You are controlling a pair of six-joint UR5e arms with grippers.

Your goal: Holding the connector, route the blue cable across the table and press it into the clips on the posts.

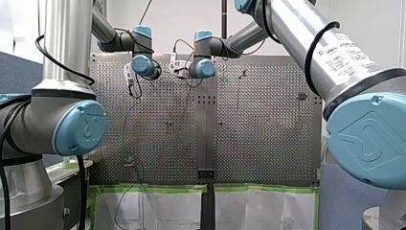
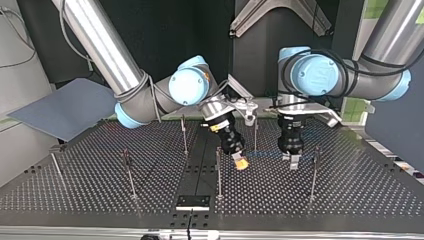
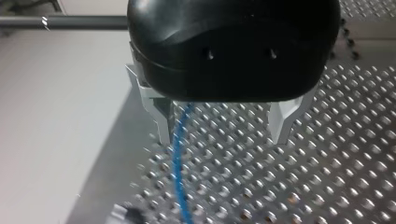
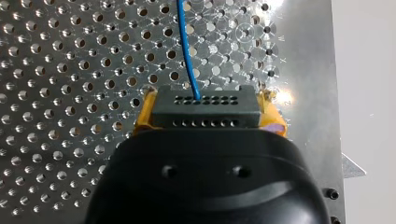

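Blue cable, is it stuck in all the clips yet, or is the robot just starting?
Done: my right gripper is shut on the connector, with the blue cable coming out of it. In hand: my left gripper is open, and the cable runs between its fingers. Left: I see no cable in any clip on the posts, so nearly all the routing probably remains.

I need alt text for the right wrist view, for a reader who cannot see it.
My right gripper clamps a dark connector between its yellow pads; a blue cable leaves the connector and runs ahead over the perforated table.
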